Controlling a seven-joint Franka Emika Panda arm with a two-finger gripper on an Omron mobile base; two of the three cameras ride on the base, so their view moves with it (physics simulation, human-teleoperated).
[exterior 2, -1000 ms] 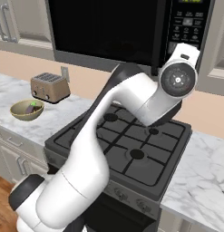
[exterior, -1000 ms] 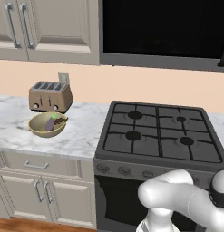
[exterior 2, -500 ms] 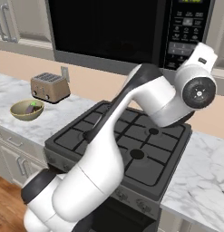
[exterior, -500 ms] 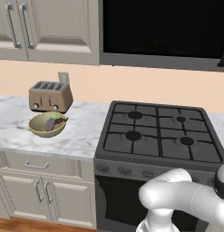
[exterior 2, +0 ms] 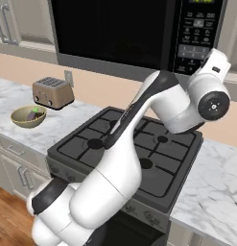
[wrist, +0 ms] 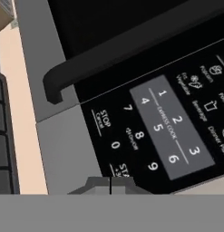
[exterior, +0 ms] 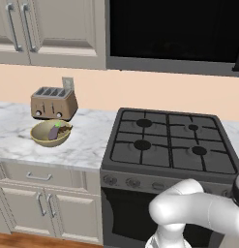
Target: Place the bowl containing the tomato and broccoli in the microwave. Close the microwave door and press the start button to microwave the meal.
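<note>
Microwave door (exterior 2: 110, 33) is shut flat, so you can go for the buttons now. On the left, the toaster (exterior: 53, 103) sits on the counter (exterior: 87, 145), with a deeper bowl (exterior: 51, 134) holding a purple piece just in front of it. The stove (exterior: 169, 145) is next, right under the microwave (exterior 2: 139, 36). In the hand view, your gripper (wrist: 110, 185) has its tips pressed together, holding nothing, just by the start button (wrist: 124, 171). You can read "STOP Cancel", "EXPRESS COOK" and numbers 0 to 9 on the keypad (wrist: 168, 131).
</note>
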